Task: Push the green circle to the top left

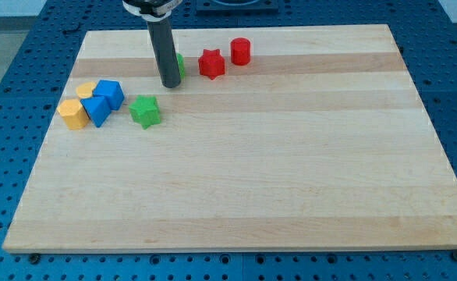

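Apparently green circle (180, 64) behind my tip (170, 85)

**Pale wood on a blue perforated bench**

We see a light wooden counter (291, 179) filling most of the view, its planks running left to right in faintly differing tones. Around it on every side lies a blue bench surface (2, 55) dotted with regular rows of small holes. Even, soft light falls across the wood, with barely any shadow. At the far edge, dark shapes sit beyond the board, too cropped to identify.
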Tool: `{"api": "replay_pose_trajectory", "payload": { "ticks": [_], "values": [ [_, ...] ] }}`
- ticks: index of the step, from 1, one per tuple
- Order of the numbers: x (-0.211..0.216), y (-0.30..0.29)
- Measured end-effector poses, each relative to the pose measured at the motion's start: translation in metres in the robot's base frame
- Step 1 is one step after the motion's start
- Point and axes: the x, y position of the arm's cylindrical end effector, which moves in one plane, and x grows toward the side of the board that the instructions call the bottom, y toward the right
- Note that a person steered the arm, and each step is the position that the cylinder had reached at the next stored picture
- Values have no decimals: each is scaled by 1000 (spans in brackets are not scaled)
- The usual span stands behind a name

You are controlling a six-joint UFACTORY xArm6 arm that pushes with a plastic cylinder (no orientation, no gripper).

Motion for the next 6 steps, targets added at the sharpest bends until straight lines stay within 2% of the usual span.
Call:
{"api": "replay_pose_trajectory", "payload": {
  "ticks": [2,5,6],
  "values": [
    [23,24],
    [-34,20],
    [-51,-11]
  ]
}}
